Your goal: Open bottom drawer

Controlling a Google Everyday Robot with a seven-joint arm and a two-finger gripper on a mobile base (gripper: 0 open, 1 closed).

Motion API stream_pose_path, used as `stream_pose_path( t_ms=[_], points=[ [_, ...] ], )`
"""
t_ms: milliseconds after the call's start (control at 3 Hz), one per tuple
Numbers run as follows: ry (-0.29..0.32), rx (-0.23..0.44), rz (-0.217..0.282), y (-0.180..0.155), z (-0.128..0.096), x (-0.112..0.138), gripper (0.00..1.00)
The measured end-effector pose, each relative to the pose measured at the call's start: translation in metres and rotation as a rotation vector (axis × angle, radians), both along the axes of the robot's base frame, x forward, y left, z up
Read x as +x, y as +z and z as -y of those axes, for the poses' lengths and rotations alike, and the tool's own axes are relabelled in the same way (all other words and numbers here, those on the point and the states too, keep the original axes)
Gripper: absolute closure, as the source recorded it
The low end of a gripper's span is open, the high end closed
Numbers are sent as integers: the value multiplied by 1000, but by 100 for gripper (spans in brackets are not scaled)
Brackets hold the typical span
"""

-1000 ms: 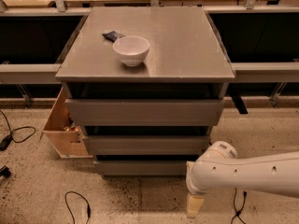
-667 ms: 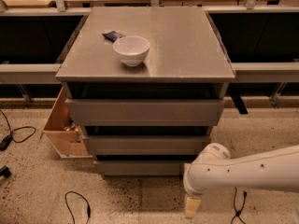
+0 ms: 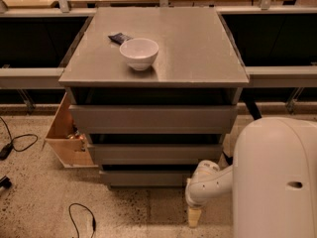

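Observation:
The bottom drawer [image 3: 148,177] is the lowest and narrowest of three grey fronts on the grey cabinet [image 3: 198,58]. It looks closed, with only a dark gap above it. My gripper [image 3: 194,216] hangs just above the speckled floor, in front of and slightly below the bottom drawer's right end, pointing down. It is apart from the drawer front and holds nothing I can see. The white wrist [image 3: 205,182] is level with the drawer's right corner. A large white arm link [image 3: 277,182] fills the lower right and hides the floor behind it.
A white bowl [image 3: 139,52] and a small dark item [image 3: 119,37] sit on the cabinet top. A light wooden box [image 3: 67,135] stands against the cabinet's left side. Cables [image 3: 81,217] lie on the floor at the left. Dark shelving runs behind on both sides.
The arm has swung closer to the camera and now fills the lower right. The gripper has shifted slightly left along the bottom drawer's front. The drawers have not moved.

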State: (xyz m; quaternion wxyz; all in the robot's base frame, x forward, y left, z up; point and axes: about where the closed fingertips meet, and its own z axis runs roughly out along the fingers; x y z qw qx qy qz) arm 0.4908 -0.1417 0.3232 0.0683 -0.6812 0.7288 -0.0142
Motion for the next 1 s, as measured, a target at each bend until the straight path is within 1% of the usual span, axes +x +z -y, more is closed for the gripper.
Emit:
stream_pose_path(
  t_ms=[333,667,1000],
  points=[
    [12,4,11,-35,0,25,0],
    [8,7,11,-41,-1,29,0],
    [-9,24,20,-49,0,34,0]
  ],
)
